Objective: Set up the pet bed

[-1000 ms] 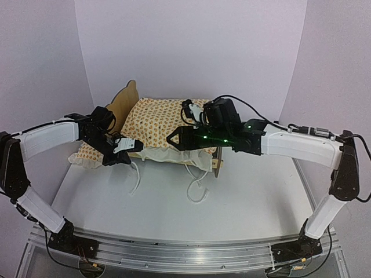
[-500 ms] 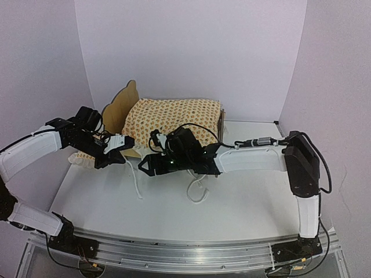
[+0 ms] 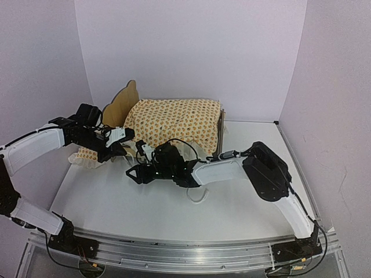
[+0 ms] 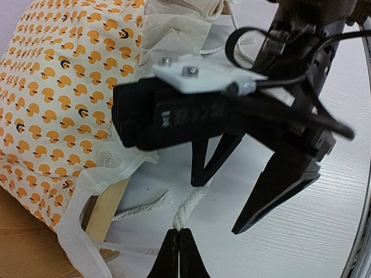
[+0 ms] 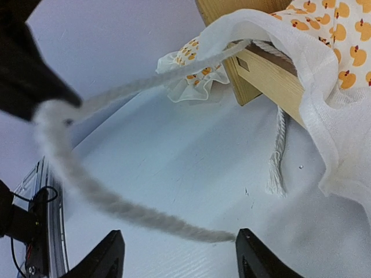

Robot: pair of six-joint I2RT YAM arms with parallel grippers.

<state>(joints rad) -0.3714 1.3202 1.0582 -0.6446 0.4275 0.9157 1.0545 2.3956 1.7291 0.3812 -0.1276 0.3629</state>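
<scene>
we take this for the tying step — the bed (image 3: 120, 104) stands back left on the surface (image 3: 249, 202), cushion (image 3: 174, 116) on it. left gripper (image 4: 178, 255) pinches a tie (image 4: 186, 211); right gripper (image 5: 177, 255), spread, likely needs to close on it next.

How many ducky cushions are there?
2. The big mattress cushion lies on the pet bed. The small ruffled pillow lies on the table beside the bed's headboard end, partly hidden. Others could be hidden behind the bed.
</scene>
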